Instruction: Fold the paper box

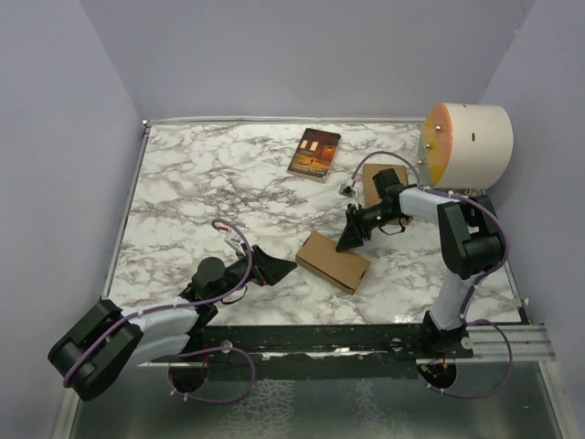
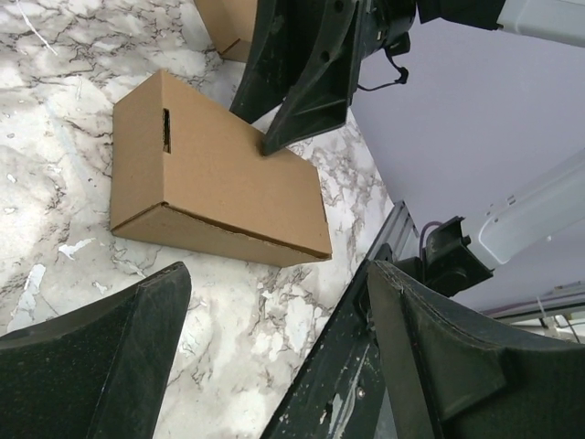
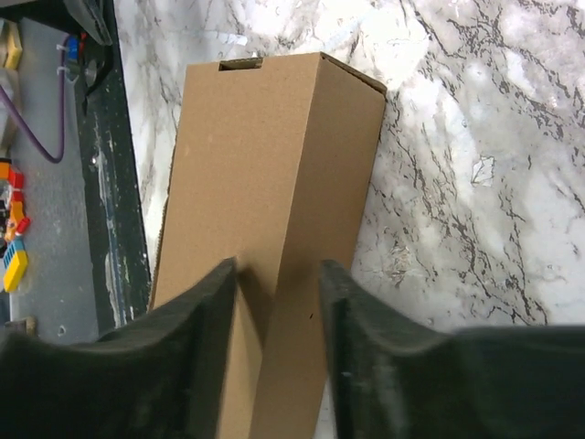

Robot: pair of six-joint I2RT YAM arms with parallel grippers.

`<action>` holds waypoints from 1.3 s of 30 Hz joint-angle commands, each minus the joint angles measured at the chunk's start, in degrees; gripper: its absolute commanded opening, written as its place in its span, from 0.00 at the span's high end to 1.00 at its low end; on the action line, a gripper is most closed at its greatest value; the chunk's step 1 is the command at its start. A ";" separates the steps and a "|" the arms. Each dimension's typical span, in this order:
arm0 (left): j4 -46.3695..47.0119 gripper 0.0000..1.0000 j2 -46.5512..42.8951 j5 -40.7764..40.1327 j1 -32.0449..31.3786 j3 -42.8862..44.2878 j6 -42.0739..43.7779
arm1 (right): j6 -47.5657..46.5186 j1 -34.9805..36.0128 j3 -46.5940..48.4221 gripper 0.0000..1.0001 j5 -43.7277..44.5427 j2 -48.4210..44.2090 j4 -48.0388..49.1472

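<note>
The paper box (image 1: 334,261) is a closed slim brown carton lying flat mid-table, with a slit near one end. My right gripper (image 1: 352,238) is open at the middle of its far long edge. In the right wrist view (image 3: 279,270) its fingers stand apart over the box (image 3: 274,155), with the box's long upper edge between them. The left wrist view shows one right fingertip (image 2: 274,142) touching the box's top face (image 2: 219,183). My left gripper (image 1: 274,267) is open and empty, just left of the box and not touching it (image 2: 274,274).
A second brown carton (image 1: 384,183) lies behind the right arm. A dark red-brown book (image 1: 314,153) lies at the back centre. A big white drum with an orange face (image 1: 466,142) stands at the back right. The black rail (image 1: 366,338) edges the table's near side.
</note>
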 commanded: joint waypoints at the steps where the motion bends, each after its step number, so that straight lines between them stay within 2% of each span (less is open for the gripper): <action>1: 5.85 0.17 3.46 -1.86 0.28 -0.97 -2.80 | 0.57 0.26 2.31 0.66 0.06 2.47 -1.85; 6: 7.16 0.13 5.98 -2.89 0.22 -1.32 -4.14 | 2.23 -0.33 2.23 0.76 0.66 3.13 -1.05; 16: 6.40 0.10 9.38 -7.91 -2.89 1.18 -4.28 | 2.62 -4.12 2.81 0.80 -1.41 6.31 -1.52; 22: 11.30 0.06 15.44 -11.72 -4.47 1.04 -6.72 | 2.44 -5.46 2.90 0.80 -1.82 7.67 -1.76; 26: 16.41 0.02 18.55 -17.80 -8.06 1.10 -6.75 | 2.58 -5.56 2.92 0.80 -1.88 8.27 -1.58; 31: 18.10 0.01 22.60 -25.67 -13.87 4.20 -6.33 | 2.70 -5.57 3.01 0.80 -1.86 8.70 -1.58; 36: 20.33 0.01 26.84 -33.76 -17.16 4.08 -12.05 | 2.69 -5.56 2.98 0.80 -1.73 8.77 -1.53; 39: 18.25 0.01 27.82 -37.43 -18.35 4.74 -15.71 | 2.70 -5.56 3.01 0.80 -1.67 8.96 -1.49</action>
